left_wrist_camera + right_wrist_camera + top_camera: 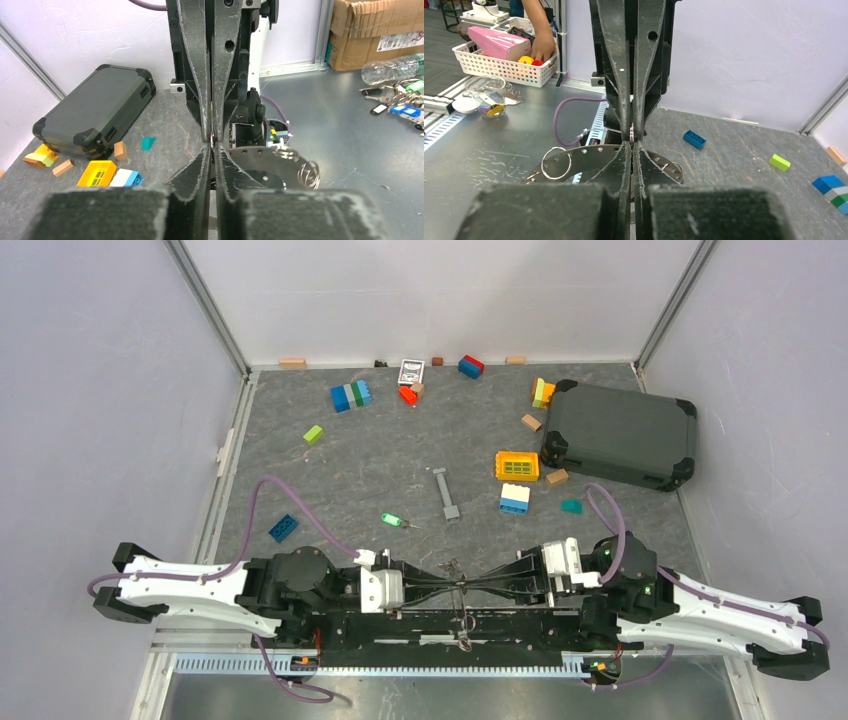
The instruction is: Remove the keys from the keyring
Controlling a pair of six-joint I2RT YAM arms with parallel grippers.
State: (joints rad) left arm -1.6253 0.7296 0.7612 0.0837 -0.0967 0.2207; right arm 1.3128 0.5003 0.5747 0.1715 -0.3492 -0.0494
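Clearly, both arms reached inward over the middle of the desk's (330,470) near edge, tip to tip. Toward the left edge a blue brick (283,528) lay flat. Right of it, a green-headed key (390,520) rested on the desk, apart from everything else and well clear of both arms.

The left end effector (212,150) was pressed together, pinching the keyring (632,132). The keyring showed edge-on as a thin silver sliver between its fingertips. A wider wire ring (556,162) and a smaller one (664,165) showed below the pinch, over the perforated metal plate (594,152) at the near edge. Whether they were linked to the pinched ring could not be told.

Beyond the meeting point, near the desk's centre, lay the long grey bar (446,493).

The right end effector (632,147) was also pressed together, its tips touching the left one's. Whether it gripped the wire too could not be told.

Further right sat the yellow grid block (517,465), with a white-and-blue brick (514,499) just in front of it. The dark case (620,433) lay near the far right corner.
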